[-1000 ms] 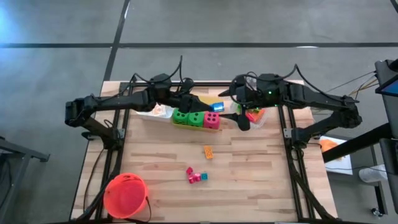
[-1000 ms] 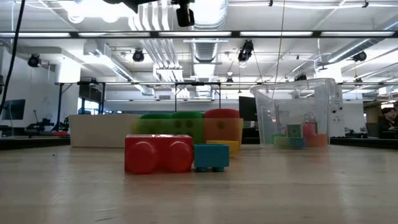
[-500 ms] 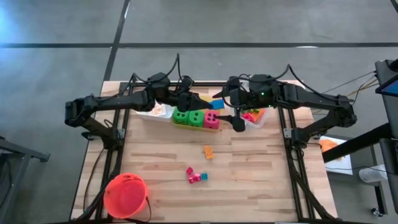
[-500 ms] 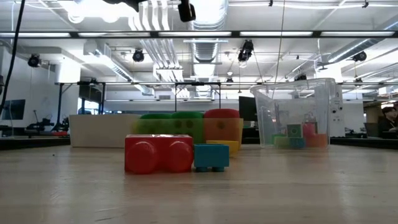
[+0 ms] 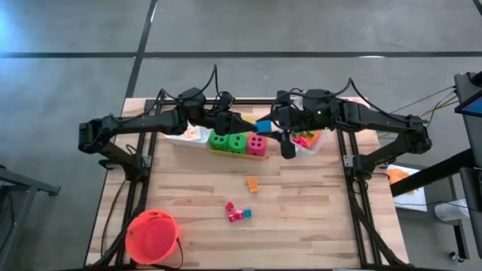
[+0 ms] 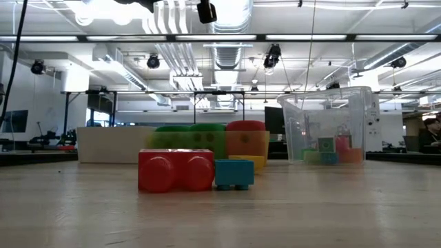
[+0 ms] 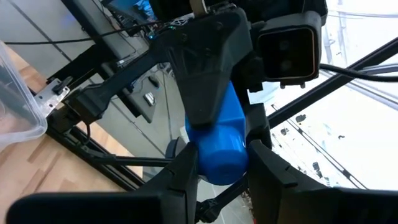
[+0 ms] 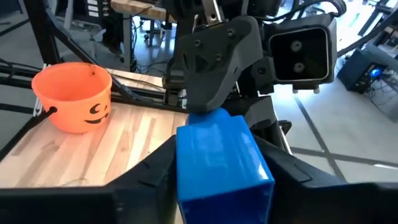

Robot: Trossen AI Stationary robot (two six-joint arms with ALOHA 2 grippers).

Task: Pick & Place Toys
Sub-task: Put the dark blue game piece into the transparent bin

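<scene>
A blue block [image 5: 263, 126] hangs in the air over the table's far middle, between my two grippers. My left gripper [image 5: 245, 123] comes from the table's left and is shut on it. My right gripper [image 5: 277, 129] comes from the right and is shut on the same block [image 8: 217, 155]. On the table under them stand two green dice [image 5: 227, 142] and a pink-red die [image 5: 257, 145] in a row. A small orange block [image 5: 252, 183] and a red-and-teal cluster [image 5: 237, 213] lie nearer the front. My left gripper pinches the blue block's end [image 7: 219, 168] between its two fingers [image 7: 181, 180], coming level from the table's left. The block is lifted clear of the table. My right gripper pinches the block's other end [image 8: 214, 177] between its two fingers [image 8: 152, 177], coming from the table's right and slanting slightly down. The block sits about level between the two grippers.
A white bin [image 5: 188, 135] stands at the far left behind the dice. A clear bin [image 5: 309, 141] with several blocks stands at the far right. An orange-red bucket [image 5: 153, 236] sits at the near left corner. In the low view a red block [image 6: 176, 170] and a teal block [image 6: 233, 173] are closest.
My right gripper has edged toward the table's left, onto the blue block, and has shut on it. My left gripper has kept its hold, and the block has stayed in place in the air.
</scene>
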